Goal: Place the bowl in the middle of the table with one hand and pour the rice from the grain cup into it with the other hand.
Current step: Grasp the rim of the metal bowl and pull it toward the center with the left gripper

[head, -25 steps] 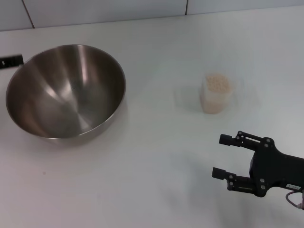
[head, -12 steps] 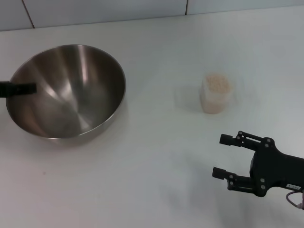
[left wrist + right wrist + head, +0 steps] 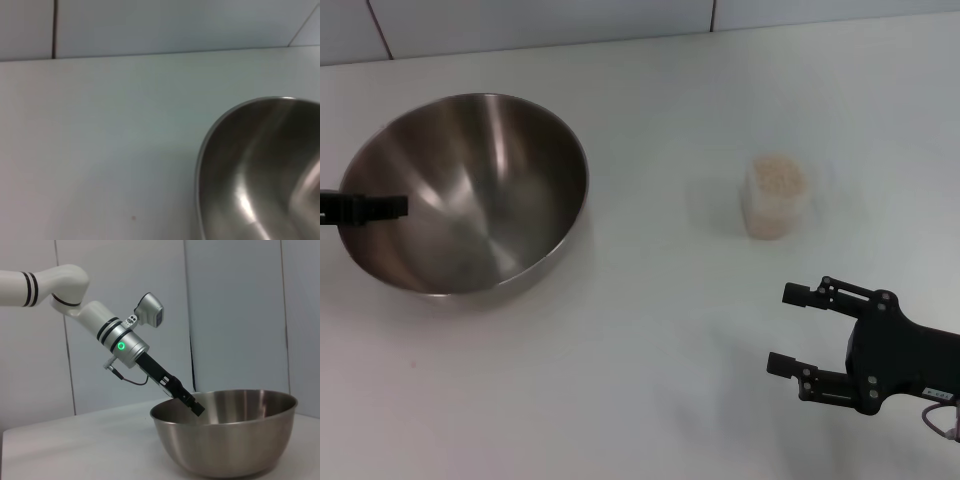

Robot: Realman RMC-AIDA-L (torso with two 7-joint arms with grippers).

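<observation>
Head view, right gripper (image 3: pixel 790 330): parked near the front right corner, jaws spread, holding nothing.
Grain cup (image 3: pixel 775 195): upright, right of centre, full of rice (image 3: pixel 778 177), untouched.
Bowl (image 3: pixel 470 190): far left side; it's just nudged slightly rightward!
Left gripper (image 3: pixel 390 207): reached further in over the rim; jaws, cannot tell.
Meaning: the bowl's slide toward the table (image 3: pixel 650 330) centre is probably starting.

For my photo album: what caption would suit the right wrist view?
The left gripper reaches down over the rim of the steel bowl on the white table.
</observation>
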